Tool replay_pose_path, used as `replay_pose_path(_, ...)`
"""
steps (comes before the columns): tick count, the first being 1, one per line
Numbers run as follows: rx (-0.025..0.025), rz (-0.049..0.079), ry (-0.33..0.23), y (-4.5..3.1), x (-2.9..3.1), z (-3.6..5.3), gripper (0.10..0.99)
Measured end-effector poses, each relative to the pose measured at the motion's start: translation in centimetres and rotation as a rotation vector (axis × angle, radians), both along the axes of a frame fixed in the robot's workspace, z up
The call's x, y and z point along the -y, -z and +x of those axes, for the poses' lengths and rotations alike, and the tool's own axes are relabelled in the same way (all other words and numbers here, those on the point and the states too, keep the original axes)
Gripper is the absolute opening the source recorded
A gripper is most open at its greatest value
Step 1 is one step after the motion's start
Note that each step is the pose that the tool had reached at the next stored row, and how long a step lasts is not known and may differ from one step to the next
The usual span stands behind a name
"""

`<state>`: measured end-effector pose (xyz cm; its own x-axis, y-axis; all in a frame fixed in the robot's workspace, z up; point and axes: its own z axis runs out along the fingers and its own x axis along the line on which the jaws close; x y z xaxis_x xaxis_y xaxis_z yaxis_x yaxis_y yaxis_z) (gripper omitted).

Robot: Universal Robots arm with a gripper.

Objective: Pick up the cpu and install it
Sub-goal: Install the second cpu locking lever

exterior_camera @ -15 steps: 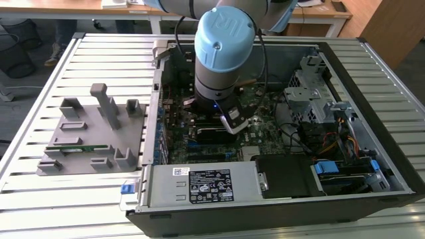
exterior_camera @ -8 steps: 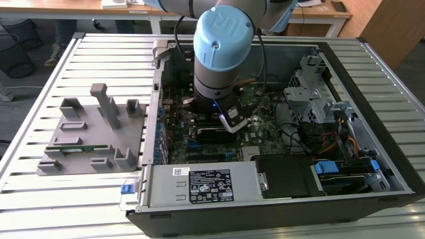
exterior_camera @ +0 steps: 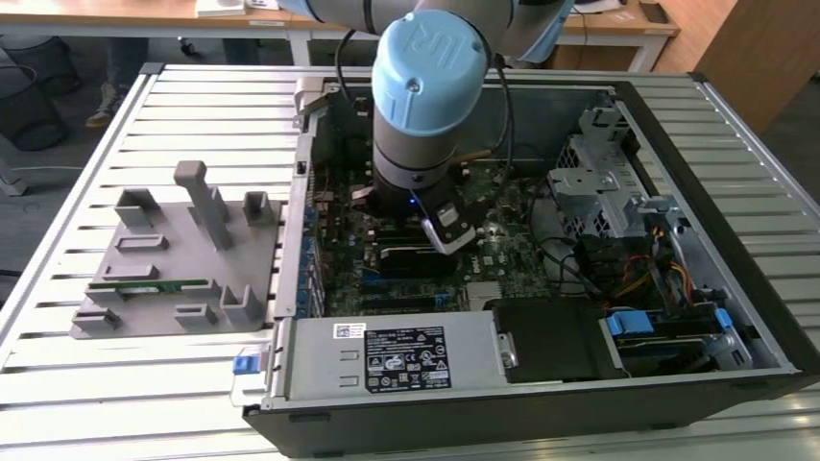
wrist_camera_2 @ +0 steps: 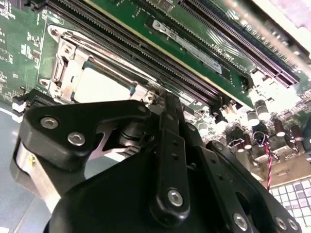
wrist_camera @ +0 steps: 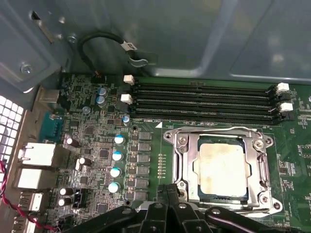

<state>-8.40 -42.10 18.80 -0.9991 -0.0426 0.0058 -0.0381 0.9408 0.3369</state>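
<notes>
Your arm (exterior_camera: 417,106) stands upright inside the computer case (exterior_camera: 717,317); its gripper (wrist_camera: 167,190), fingers pressed together and holding nothing, hovers beside the socket frame (wrist_camera: 182,167); the cpu (wrist_camera: 222,168) lies seated there; the case's label print is illegible.

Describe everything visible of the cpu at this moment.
The cpu is a flat square chip with a pale silvery metal top. It lies level inside the metal-framed socket on the green motherboard, the frame bordering its edges, just below the memory slots. The second wrist view shows it beyond the end effector, which hangs close above without holding it.
</notes>
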Motion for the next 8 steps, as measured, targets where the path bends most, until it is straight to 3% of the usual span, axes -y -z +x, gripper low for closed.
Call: replay_pose_path(8,0.0002,0.002,0.000,-1.21,-0.01,-0.02,0.114)
